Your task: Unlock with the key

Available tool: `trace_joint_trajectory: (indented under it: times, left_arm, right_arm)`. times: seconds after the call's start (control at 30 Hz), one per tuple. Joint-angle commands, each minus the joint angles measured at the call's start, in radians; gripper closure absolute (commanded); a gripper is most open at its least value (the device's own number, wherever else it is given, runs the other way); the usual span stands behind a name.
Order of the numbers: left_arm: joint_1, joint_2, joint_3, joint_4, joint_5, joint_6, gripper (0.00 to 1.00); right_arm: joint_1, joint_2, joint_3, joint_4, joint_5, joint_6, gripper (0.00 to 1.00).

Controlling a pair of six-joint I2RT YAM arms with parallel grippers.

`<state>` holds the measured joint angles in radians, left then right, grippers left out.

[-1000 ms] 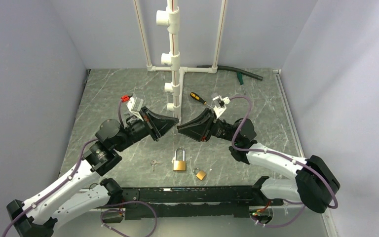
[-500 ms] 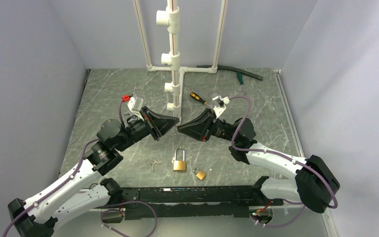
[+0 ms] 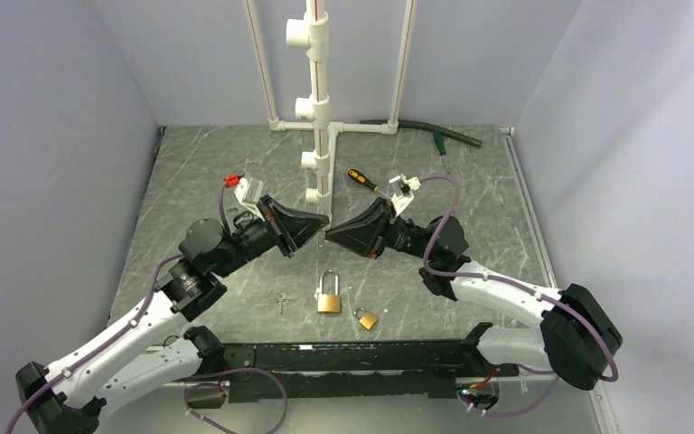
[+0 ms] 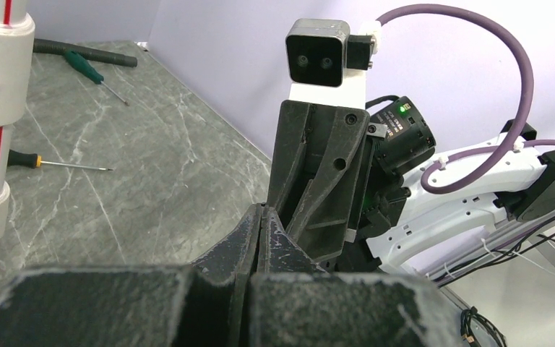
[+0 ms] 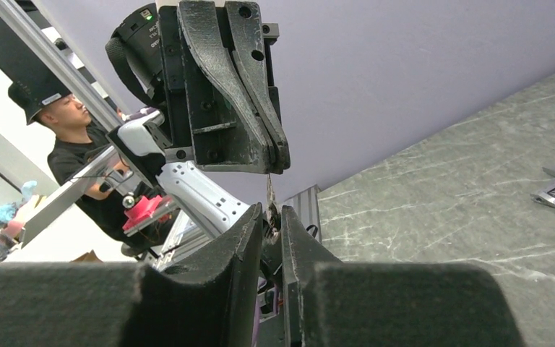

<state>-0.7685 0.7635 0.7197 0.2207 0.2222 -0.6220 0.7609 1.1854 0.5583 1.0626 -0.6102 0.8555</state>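
— Above the middle of the tabletop (image 3: 199,172), how did the arms stand?
— Tip to tip, raised off it. The left pincer (image 3: 322,219) was clenched on the key (image 5: 269,194), whose thin silver blade poked out into the narrow slot of the right pincer (image 3: 330,235).
— Had the right one gripped it?
— I could not tell; its fingers stood just beside the blade.
— And the locks?
— The larger padlock (image 3: 328,303) and the small padlock (image 3: 368,319) lay near the near edge, with another small silver key (image 3: 281,301) just left of them
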Motion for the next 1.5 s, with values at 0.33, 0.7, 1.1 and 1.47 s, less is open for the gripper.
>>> trace_joint_trajectory:
  times: [0.33,0.7,1.1,1.47]
  left_arm:
    - [0.0,-0.007,-0.012,0.02,-0.016,0.005,1.0]
    - [0.0,0.004,0.011,-0.065,-0.052,0.022,0.72]
    - [0.0,0.056,0.08,-0.241,-0.134,0.054,0.02]
    - [-0.001,0.193,0.201,-0.529,-0.219,0.012,0.01]
  right_arm:
    - [0.005,-0.012,0.032,0.058,0.003,-0.019,1.0]
    - [0.006,-0.06,0.006,-0.122,0.091,-0.094,1.0]
    - [0.005,-0.23,-0.123,-0.419,0.275,-0.187,1.0]
    - [0.001,-0.47,-0.185,-0.906,0.695,-0.268,1.0]
